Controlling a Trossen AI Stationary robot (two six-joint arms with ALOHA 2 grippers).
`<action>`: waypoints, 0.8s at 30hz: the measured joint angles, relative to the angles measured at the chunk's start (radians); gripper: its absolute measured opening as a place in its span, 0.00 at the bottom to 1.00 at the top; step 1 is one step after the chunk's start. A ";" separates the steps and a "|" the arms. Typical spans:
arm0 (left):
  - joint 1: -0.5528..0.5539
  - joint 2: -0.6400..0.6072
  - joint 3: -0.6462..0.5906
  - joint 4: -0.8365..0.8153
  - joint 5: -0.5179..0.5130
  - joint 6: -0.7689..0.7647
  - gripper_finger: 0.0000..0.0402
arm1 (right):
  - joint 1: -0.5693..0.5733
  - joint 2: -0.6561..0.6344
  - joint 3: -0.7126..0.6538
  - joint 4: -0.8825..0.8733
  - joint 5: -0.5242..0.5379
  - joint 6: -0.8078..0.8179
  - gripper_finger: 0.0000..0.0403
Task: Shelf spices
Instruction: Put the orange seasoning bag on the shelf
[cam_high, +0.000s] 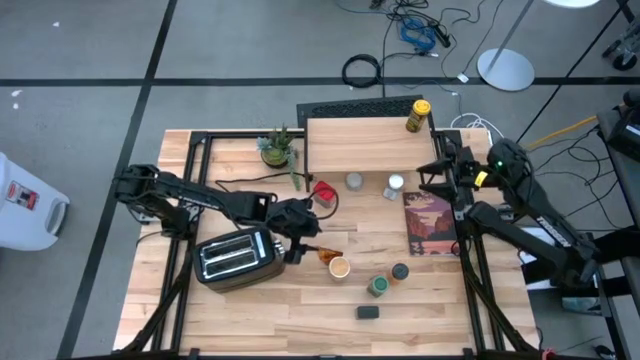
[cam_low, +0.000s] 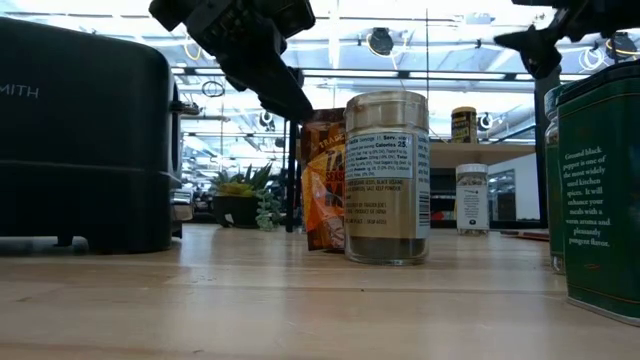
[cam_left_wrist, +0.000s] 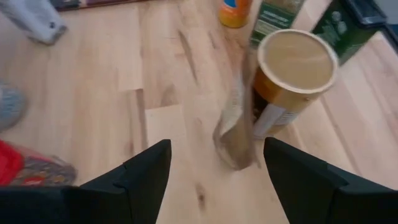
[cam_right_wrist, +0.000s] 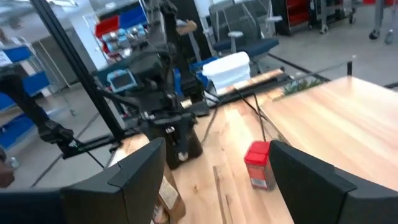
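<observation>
Left pincer (cam_left_wrist: 214, 155) first: spread wide, holding nothing, hanging just off the side of the black toaster (cam_high: 238, 257) that faces the spices. Straight ahead of its two dark fingers (cam_left_wrist: 146, 177), a small floppy orange-brown pouch (cam_left_wrist: 235, 134), standing up and leaning on a round glass jar with a tan lid (cam_left_wrist: 292, 62). Pouch and jar touching, or very nearly. Both a little farther from the toaster than the pincer itself.

A bit farther out from the toaster, more spices on the desk (cam_high: 260, 310): a green-lidded jar (cam_high: 378, 286), a dark-lidded jar (cam_high: 400, 271) and a small green tin (cam_high: 368, 312). On the back side of the toaster, a red tin (cam_high: 325, 192).

Well beyond the toaster, the small rack with a light wood top and black legs (cam_high: 365, 145). Only one spice up there so far, a dark jar with a yellow lid (cam_high: 418, 115). Lots left to put away.

Right pincer (cam_high: 440, 178) waiting far from the toaster, past the rack's other end, also spread and empty.

What could go wrong: probably a grab at the pouch next. Soft and bendy, so easy to squash or let slip. Too far forward, and a bump to the jar, tipping it over and rolling it. Too much swing back, and a knock on the toaster.
</observation>
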 joint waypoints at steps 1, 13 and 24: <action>0.000 0.002 0.000 0.000 0.007 0.000 0.66 | 0.010 0.009 0.000 0.000 0.007 -0.006 0.68; -0.006 0.106 -0.001 0.097 0.010 -0.007 0.66 | 0.129 0.105 0.000 0.012 0.078 -0.035 0.68; -0.007 0.113 -0.001 0.107 0.053 0.002 0.31 | 0.214 0.166 0.000 0.032 0.151 -0.046 0.68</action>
